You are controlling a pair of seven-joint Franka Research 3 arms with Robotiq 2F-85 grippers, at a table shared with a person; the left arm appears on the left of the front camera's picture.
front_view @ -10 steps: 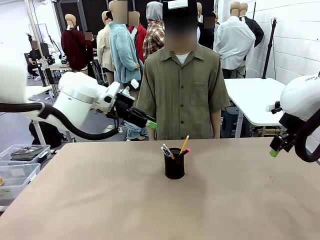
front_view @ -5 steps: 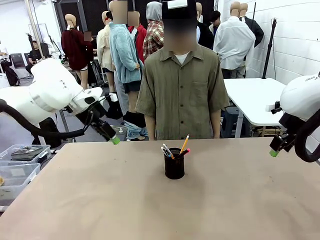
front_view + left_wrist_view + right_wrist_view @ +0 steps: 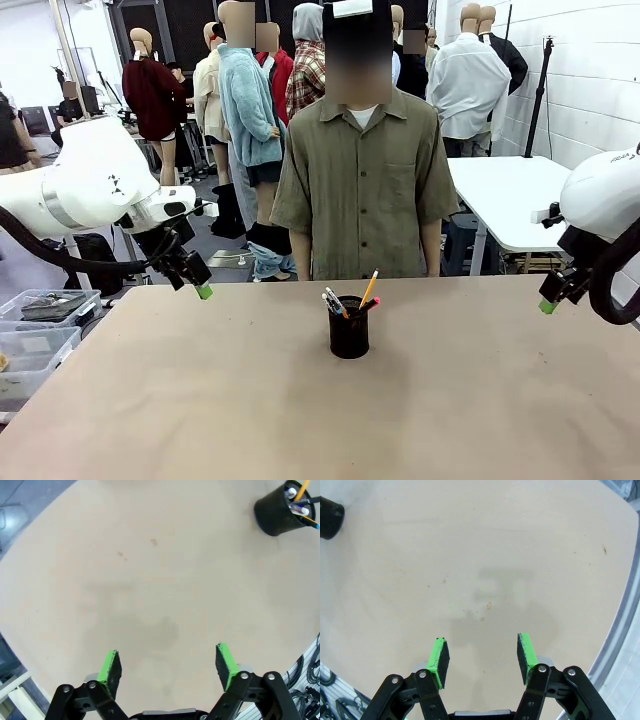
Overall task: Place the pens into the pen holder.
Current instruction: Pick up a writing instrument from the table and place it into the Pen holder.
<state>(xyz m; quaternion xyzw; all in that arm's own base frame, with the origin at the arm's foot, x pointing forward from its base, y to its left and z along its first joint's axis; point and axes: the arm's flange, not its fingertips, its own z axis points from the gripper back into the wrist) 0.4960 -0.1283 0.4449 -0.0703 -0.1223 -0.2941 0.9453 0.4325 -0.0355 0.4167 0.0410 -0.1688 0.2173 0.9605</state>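
Both grippers hang empty with jaws apart: left gripper [image 3: 203, 291] at the tan table's [image 3: 200, 400] far-left edge, right gripper [image 3: 547, 305] far right. Between them, nearer the left one, the black mesh pen holder [image 3: 349, 327] stands upright, the pens [image 3: 352, 297] already leaning inside.

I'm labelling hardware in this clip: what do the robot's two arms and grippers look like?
Both arms are glossy white with rounded shells and thick black cables looping beside them. The left gripper and the right gripper are black, with bolted linkage frames and two fingers each, tipped with bright green pads. The right arm's shell bears small dark lettering, too small to read.
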